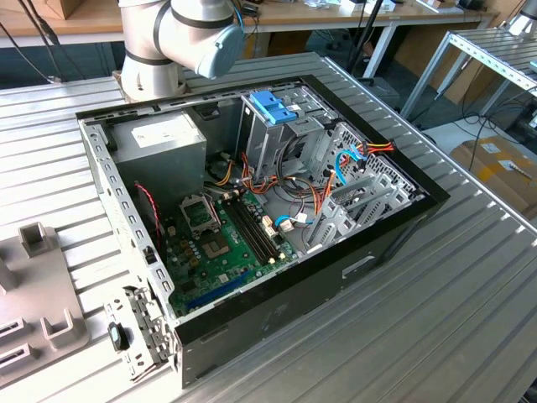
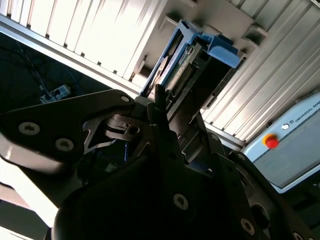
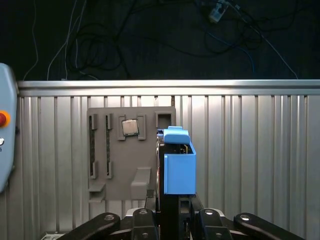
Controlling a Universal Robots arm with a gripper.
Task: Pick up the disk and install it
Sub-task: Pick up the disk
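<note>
A ribbed metal table [image 1: 470, 319] carries the work. In the exterior view we count one open computer case [image 1: 277, 323] on it, with one blue latch [image 1: 274, 107] on top of its drive cage and the arm [image 1: 180, 34] rising behind it. In the first wrist view, one gripper [image 3: 172, 207] has its fingers drawn together on the one disk [image 3: 179, 165]. The disk stands on edge over a grey holder plate [image 3: 115, 150] that bears a single processor chip [image 3: 131, 127]. The disk's far end hangs clear of the plate's slot. We judge the disk to be stiff, dense for its size and easily hurt by a knock. Its blue plastic rails probably flex, and the connector end looks delicate. The firm places to grip seem to be the flat metal faces near the middle, where the fingers appear to bear now.
</note>
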